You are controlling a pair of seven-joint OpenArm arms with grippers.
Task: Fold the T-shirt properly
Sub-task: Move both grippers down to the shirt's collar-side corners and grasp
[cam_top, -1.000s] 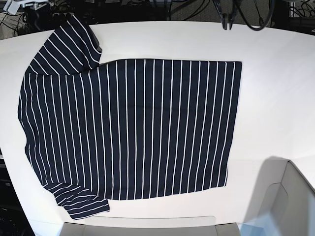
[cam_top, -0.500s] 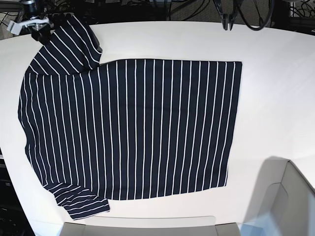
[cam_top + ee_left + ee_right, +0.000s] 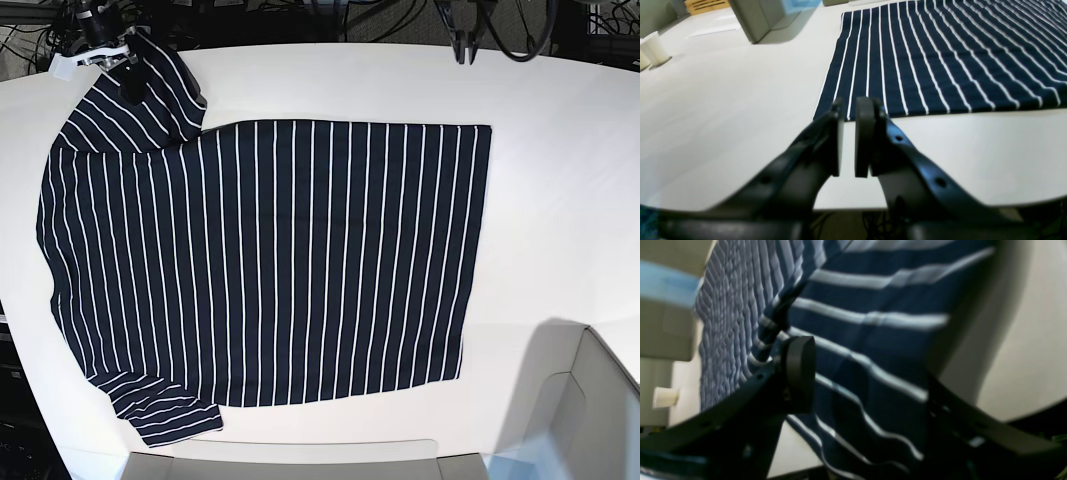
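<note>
The navy T-shirt (image 3: pixel 270 260) with thin white stripes lies flat on the white table (image 3: pixel 560 200), sleeves at the left. My right gripper (image 3: pixel 125 75) hangs over the far-left sleeve (image 3: pixel 140 95). In the right wrist view the right gripper (image 3: pixel 867 390) is open, with one pad (image 3: pixel 800 373) at the left and sleeve fabric (image 3: pixel 873 326) between the fingers. My left gripper (image 3: pixel 462 50) is at the table's back edge. In the left wrist view the left gripper (image 3: pixel 848 106) is shut and empty, just short of the shirt's hem corner (image 3: pixel 826 110).
A grey box (image 3: pixel 590 400) stands at the front right, and it also shows in the left wrist view (image 3: pixel 753 20). A grey tray edge (image 3: pixel 280 462) lies along the front. White cups (image 3: pixel 653 50) stand off to one side. Cables (image 3: pixel 520 30) hang behind the table.
My right gripper has come in from the far-left corner and now sits over the upper sleeve. The left gripper and the shirt have not moved.
</note>
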